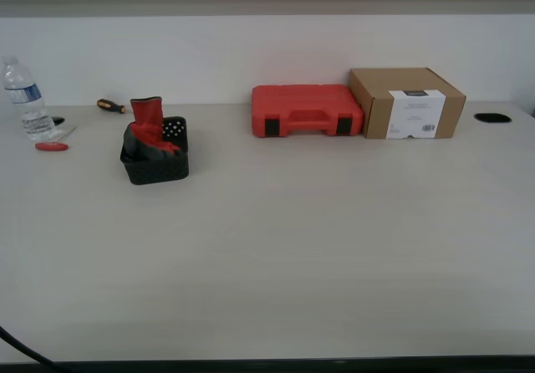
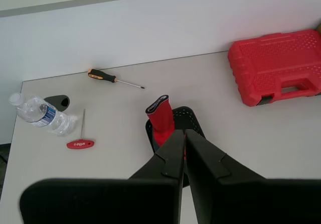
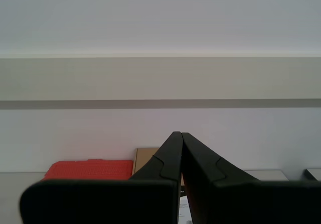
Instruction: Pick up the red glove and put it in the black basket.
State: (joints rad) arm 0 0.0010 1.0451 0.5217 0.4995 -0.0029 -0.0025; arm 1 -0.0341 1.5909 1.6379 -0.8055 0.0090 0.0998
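The red glove [image 1: 149, 124] stood cuff-up in the black basket [image 1: 155, 166]; my first gripper [image 2: 184, 133], jaws pressed together and empty, should retreat clear above the basket.

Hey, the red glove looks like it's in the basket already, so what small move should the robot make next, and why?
Probably none beyond keeping both arms back. The red glove sits in the black basket with its cuff sticking up. My first gripper is shut and empty above it; my second gripper is shut and faces the wall.
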